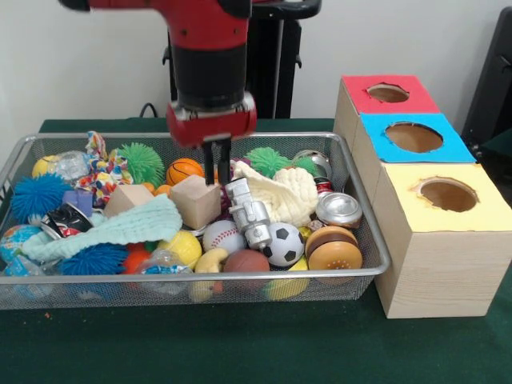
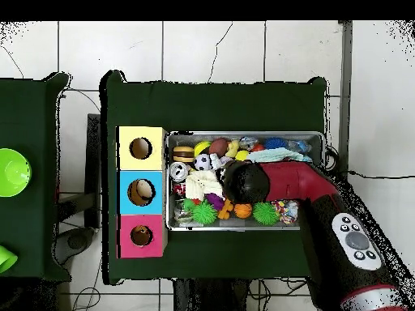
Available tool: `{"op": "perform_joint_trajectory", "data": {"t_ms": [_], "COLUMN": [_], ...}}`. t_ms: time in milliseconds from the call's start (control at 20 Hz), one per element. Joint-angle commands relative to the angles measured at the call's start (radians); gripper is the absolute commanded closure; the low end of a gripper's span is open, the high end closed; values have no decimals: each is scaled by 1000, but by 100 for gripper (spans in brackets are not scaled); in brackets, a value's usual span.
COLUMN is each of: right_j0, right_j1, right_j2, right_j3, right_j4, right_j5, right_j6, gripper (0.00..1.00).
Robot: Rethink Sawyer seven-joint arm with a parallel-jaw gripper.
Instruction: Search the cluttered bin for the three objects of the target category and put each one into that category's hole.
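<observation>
The wire-mesh bin point(image 1: 120, 137) is full of toys; it also shows in the overhead view point(image 2: 243, 134). My gripper point(image 1: 217, 181) hangs over the bin's middle. Its fingers point(image 1: 210, 164) are close together with nothing between them, and their tips are just above a wooden block point(image 1: 196, 202). In the overhead view the arm point(image 2: 275, 182) hides the gripper. A pale yellow curved toy point(image 1: 210, 261) lies at the bin's front, between a yellow ball point(image 1: 182, 246) and a brown ball point(image 1: 246, 262). No orange tiger-striped toy shows. A burger toy point(image 1: 334, 248) lies at the front right.
Three boxes with holes stand beside the bin: red point(image 1: 356, 86), blue point(image 1: 384, 148), yellow point(image 1: 480, 212). The bin also holds a soccer ball point(image 1: 283, 244), a baseball point(image 1: 223, 236), a basketball point(image 1: 184, 170), spiky balls point(image 1: 142, 162), a silver robot toy point(image 1: 248, 214) and cloths point(image 1: 284, 192).
</observation>
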Motion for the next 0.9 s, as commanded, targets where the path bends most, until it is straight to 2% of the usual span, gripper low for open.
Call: {"op": "perform_joint_trajectory", "data": {"t_ms": [50,200,250,350,500,750,900], "right_j0": [11,-21,-29,-39,-46,-11,2], "right_j1": [-237,-216,-206,-200,-155,5,54], "right_j2": [54,87,90,95,87,10,-17], "right_j3": [130,156,164,181,166,122,107], "right_j4": [147,127,117,86,23,-73,-88], "right_j5": [261,139,96,2,-90,-268,-314], "right_j6": [-15,-31,-36,-26,-31,38,56], "gripper": [100,100,0,0,0,0,0]}}
